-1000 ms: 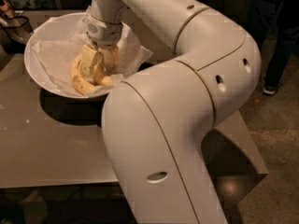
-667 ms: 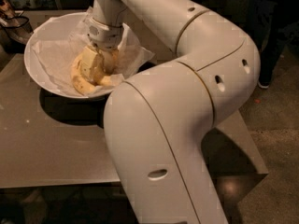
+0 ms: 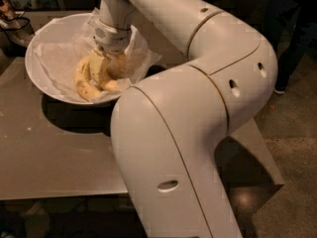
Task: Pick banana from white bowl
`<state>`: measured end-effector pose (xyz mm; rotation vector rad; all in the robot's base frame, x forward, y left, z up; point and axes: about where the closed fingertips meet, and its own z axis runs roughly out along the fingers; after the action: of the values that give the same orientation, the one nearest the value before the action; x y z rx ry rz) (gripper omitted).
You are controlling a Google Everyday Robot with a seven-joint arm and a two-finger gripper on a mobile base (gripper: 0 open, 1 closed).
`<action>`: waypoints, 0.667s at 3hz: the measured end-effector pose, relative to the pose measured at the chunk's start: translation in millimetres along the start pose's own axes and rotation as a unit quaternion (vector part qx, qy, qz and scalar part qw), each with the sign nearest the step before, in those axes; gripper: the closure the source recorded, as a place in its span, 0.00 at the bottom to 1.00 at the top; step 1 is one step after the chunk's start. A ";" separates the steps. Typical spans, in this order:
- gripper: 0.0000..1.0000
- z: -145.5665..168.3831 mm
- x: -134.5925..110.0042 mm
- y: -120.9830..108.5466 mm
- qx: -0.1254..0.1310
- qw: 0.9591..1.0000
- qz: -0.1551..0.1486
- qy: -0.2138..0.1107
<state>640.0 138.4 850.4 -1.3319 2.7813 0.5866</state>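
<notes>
End effector (image 3: pixel 110 63) is down inside the white bowl (image 3: pixel 35 46), right on top of the banana (image 3: pixel 87 87), which lies on crumpled paper (image 3: pixel 54 58) near the bowl's front-right side. Bowl sits at the far-left corner of the desk (image 3: pixel 49 157). Looks like the grasp step, approx. mid-task, w/ no lift yet. The end effector is at least partly open, but can't tell just how wide it's set, or whether it has hold of anything: the wrist hides it. Next move prob. needs a firm close on the fruit, then a straight pull up, w/o snagging the paper.
</notes>
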 end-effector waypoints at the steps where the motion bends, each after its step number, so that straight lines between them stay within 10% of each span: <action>1: 0.83 -2.3 2.3 -2.1 0.027 1.000 0.010 -0.010; 2: 1.00 1.5 2.3 -3.4 0.028 1.000 0.011 -0.010</action>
<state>640.9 135.2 847.5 -1.2813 2.7782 0.5161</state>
